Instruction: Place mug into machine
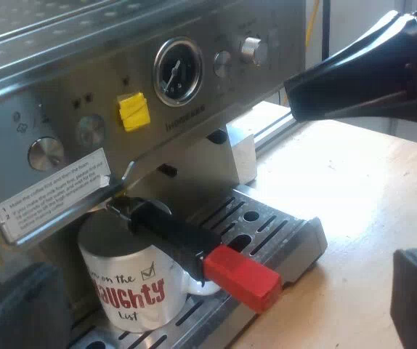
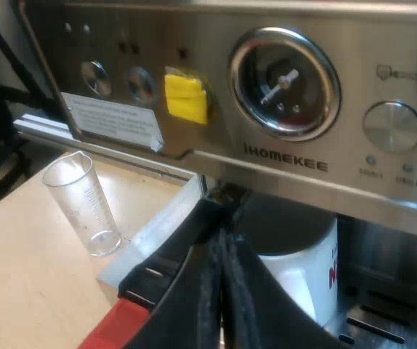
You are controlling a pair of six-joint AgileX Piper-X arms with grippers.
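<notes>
The mug [image 1: 132, 291] stands on the drip tray [image 1: 285, 240] of the espresso machine [image 1: 70, 80], under the holder [image 1: 172, 233] locked into its front, so placing looks done. The left gripper [image 1: 219, 291] hangs spread wide and empty before the machine; the right gripper [image 2: 221, 251] is pinched closed on nothing. The measuring glass [image 2: 85, 211] beside the machine is empty; the mug's contents cannot be told

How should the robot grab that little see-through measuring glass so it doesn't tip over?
Grip the measuring glass around the middle of its straight wall, coming in level from the open table side, away from the espresso machine. It stands on its base, mouth up, touching nothing else, so its round sides look free. A middle hold should probably keep it from tipping.
</notes>
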